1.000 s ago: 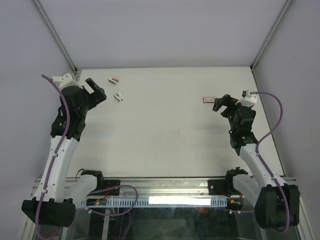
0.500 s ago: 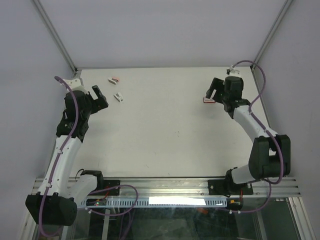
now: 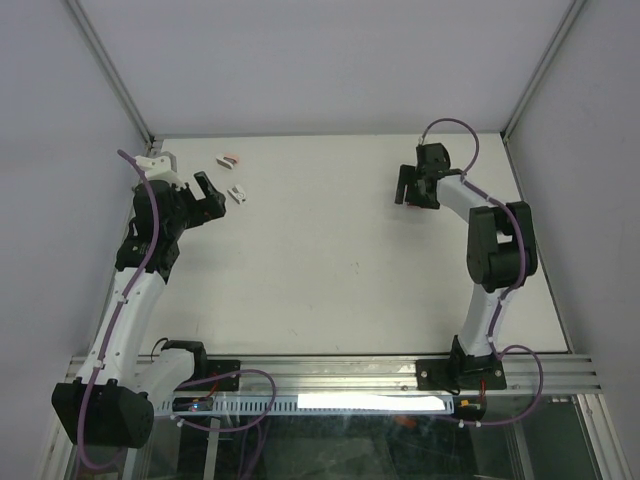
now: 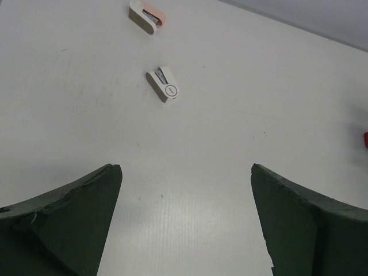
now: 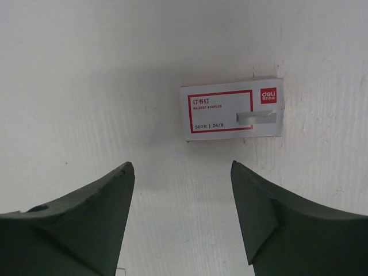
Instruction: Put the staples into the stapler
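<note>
Ahead, staplers (image 4: 163, 86) lie beyond open left jaws; right jaws open near box (image 5: 232, 117).

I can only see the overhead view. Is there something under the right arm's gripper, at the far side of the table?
Observer: Yes. Its wrist camera shows a white box with a red-framed label. It lies flat just beyond the tips of the open right gripper, which does not touch it.
Operator: And those two specks by the left arm?
Observer: In the left wrist view they look like mini staplers. The white stapler, the nearer one, has a round mark on it. The pink-and-white stapler lies farther off.
</note>
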You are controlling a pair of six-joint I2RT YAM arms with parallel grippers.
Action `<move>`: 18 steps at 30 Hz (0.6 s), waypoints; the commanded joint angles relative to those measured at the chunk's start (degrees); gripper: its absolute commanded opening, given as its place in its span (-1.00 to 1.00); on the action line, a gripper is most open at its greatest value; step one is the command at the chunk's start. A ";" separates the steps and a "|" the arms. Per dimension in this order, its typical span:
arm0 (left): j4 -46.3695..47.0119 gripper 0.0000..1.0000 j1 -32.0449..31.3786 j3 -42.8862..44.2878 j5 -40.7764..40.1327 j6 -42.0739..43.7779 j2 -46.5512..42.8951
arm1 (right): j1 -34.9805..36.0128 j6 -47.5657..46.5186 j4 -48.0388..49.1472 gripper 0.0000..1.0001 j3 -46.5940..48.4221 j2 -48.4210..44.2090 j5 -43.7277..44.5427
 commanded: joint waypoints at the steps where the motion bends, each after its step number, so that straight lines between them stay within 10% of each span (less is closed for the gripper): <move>1: 3.22 0.98 0.36 -0.35 1.81 0.57 -0.85 | 0.07 -1.96 -1.00 0.41 4.98 1.77 1.14; 18: 3.37 0.98 0.36 -1.24 -5.52 -1.53 -2.90 | 0.11 -3.05 -2.55 0.27 12.37 6.78 1.42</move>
